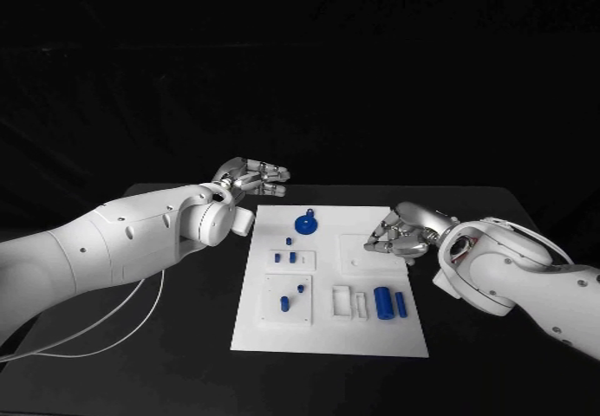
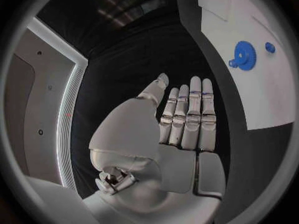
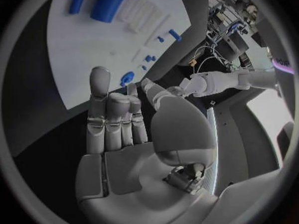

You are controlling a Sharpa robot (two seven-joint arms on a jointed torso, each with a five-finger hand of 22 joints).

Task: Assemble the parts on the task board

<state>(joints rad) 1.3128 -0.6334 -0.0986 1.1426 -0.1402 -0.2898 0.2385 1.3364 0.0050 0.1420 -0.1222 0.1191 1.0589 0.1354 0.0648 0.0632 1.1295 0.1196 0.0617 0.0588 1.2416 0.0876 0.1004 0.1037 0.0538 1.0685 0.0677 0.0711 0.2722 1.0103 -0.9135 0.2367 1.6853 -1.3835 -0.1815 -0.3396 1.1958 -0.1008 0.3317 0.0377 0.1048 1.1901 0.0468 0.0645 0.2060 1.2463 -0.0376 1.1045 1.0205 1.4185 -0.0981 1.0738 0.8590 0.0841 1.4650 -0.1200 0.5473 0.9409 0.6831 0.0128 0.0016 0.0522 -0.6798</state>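
1. The flat white rectangular task board (image 1: 331,282) lies in the middle of the black tabletop (image 1: 187,347), and from here the assembly looks barely begun.
2. A round blue toothed gear (image 1: 306,226) lies near the board's far end; whether it is seated I cannot tell.
3. Two blue cylinders, one thick (image 1: 384,303) and one thin (image 1: 401,303), lie loose side by side near the board's right edge.
4. Several small blue pegs (image 1: 288,256) sit around the white blocks on the board's left half.
5. The left hand (image 1: 254,179) hovers off the board's far left corner, fingers straight, holding nothing.
6. The right hand (image 1: 402,236) hangs over the board's right edge, fingers curled together, empty.
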